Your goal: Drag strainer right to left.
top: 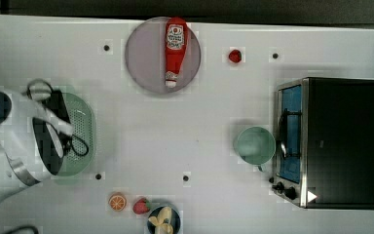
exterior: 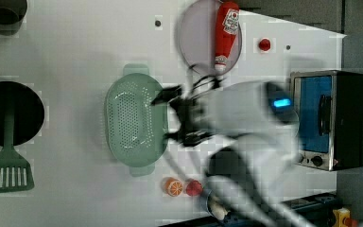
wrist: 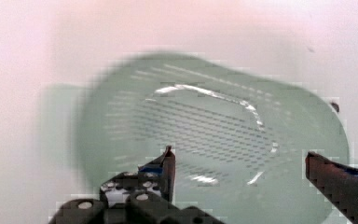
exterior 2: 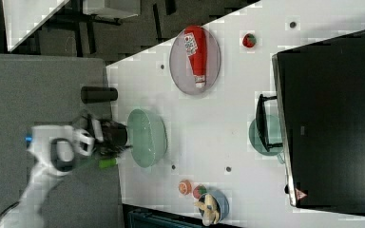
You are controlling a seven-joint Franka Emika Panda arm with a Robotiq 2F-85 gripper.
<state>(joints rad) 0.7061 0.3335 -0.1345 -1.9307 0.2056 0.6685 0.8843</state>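
The strainer (top: pixel 84 131) is a pale mint-green oval colander with a grid of small holes, lying near the top view's left edge. It also shows in the left view (exterior: pixel 132 120) and the right view (exterior 2: pixel 147 137). My gripper (top: pixel 63 134) is over the strainer's side nearest the arm base and hides part of its rim in the top view. In the wrist view the gripper (wrist: pixel 242 165) is open, with the two dark fingers (wrist: pixel 168 163) wide apart above the strainer (wrist: pixel 205 116) bowl. Nothing is clamped between them.
A grey plate (top: pixel 143 58) with a ketchup bottle (top: pixel 176 48) sits at the back. A mint cup (top: pixel 254 145) stands by the toaster oven (top: pixel 336 141) on the top view's right. An orange slice (top: pixel 117 201), a strawberry (top: pixel 141 205) and a banana bowl (top: pixel 163 220) line the front edge. A black pan (exterior: pixel 9 113) and a green spatula (exterior: pixel 7 172) lie on the left view's left.
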